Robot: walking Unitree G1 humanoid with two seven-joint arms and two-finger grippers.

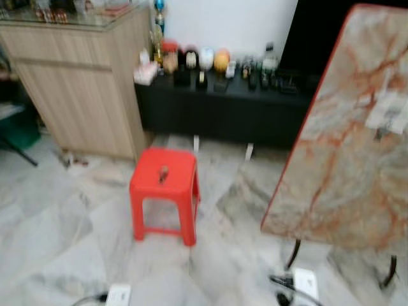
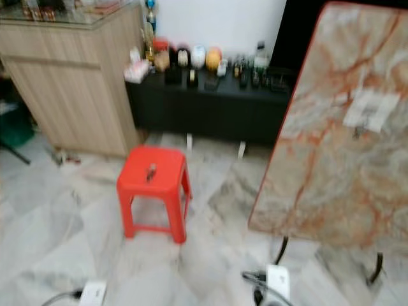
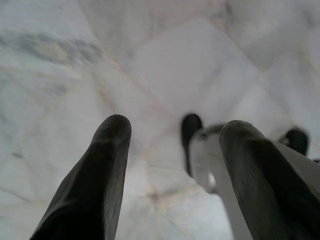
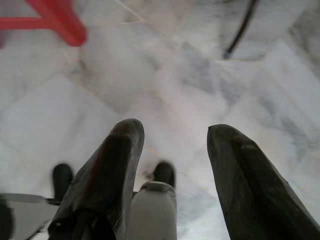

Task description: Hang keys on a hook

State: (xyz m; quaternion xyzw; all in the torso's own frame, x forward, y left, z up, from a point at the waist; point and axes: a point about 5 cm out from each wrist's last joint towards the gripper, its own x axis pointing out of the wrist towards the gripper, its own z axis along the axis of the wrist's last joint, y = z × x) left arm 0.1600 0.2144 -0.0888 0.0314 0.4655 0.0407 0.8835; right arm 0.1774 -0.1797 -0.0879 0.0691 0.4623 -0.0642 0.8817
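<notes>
Keys, small dark bunch (image 1: 164, 173), lay on red plastic stool (image 1: 148, 185) on marble floor (image 1: 57, 229). Left gripper (image 3: 172, 140) and right gripper (image 4: 172, 137) hung spread, empty.

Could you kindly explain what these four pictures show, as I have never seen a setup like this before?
They come from a walking humanoid robot with two arms, each ending in two long black fingers. The two wider pictures are taken by the two eyes of one camera on its head, so they show the same room: a red stool on a marble floor, with a small dark object, probably the keys, on its seat. It is too blurred to be sure. To the right leans a marble-patterned board; behind stand a black low cabinet covered with small items and a wooden counter.

The other two pictures come from cameras on the wrists, looking along the fingers at the floor. The left gripper and right gripper are both open and hold nothing.
</notes>
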